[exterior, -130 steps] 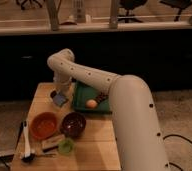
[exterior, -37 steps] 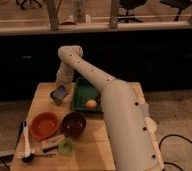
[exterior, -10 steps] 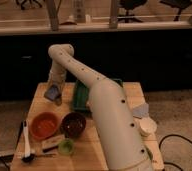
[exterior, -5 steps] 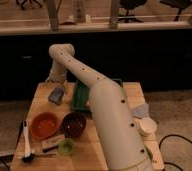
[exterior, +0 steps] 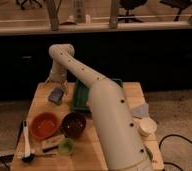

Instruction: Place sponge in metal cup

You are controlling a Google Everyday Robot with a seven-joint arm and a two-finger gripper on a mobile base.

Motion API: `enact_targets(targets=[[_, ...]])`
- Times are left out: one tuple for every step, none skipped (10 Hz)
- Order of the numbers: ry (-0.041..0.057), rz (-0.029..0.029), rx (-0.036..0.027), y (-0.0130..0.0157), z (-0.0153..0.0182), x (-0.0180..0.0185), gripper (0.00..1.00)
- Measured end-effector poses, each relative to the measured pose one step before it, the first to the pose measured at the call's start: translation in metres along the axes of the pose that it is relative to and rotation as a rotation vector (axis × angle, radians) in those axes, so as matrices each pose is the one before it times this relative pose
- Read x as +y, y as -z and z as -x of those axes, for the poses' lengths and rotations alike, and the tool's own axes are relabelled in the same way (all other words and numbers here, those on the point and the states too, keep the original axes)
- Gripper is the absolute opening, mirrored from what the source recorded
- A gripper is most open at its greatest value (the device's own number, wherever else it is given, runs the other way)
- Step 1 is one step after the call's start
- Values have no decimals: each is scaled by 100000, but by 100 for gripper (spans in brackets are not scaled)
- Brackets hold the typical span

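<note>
**Camera view.** The arm reaches to the upper left of the wooden table (exterior: 41, 102). There the gripper (exterior: 57, 87) sits directly over the sponge (exterior: 56, 95), just left of the green tray (exterior: 79, 102). The gripper is not clamped on the sponge but spread. We make out no metal cup. In our judgement a weak hold later on could drop the sponge onto the table mid-carry.

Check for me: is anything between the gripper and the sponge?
Nothing visible. The gripper sits just above the sponge near the far edge of the table, with no object between them.
</note>
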Motion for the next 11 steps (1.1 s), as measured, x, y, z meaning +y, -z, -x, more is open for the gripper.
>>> enact_targets(targets=[[-130,-103,31,11,-31,38,80],[-44,-258,177,11,-52,-47,80],[-140,-414,199,69,-100,-53,80],[-75,-181,34,-2,-54,-5,80],[-40,-128,96,21,-34,-20,80],[-111,-119,86,-22,-63,27,80],[-125,-157,99,16,-38,-19,80],[-102,-41,34,4,-15,17,80],[-115,-7,26,16,-22,35,80],[21,21,-32,-24,10,-8,80],[-9,-10,-13,-2,0,6,80]])
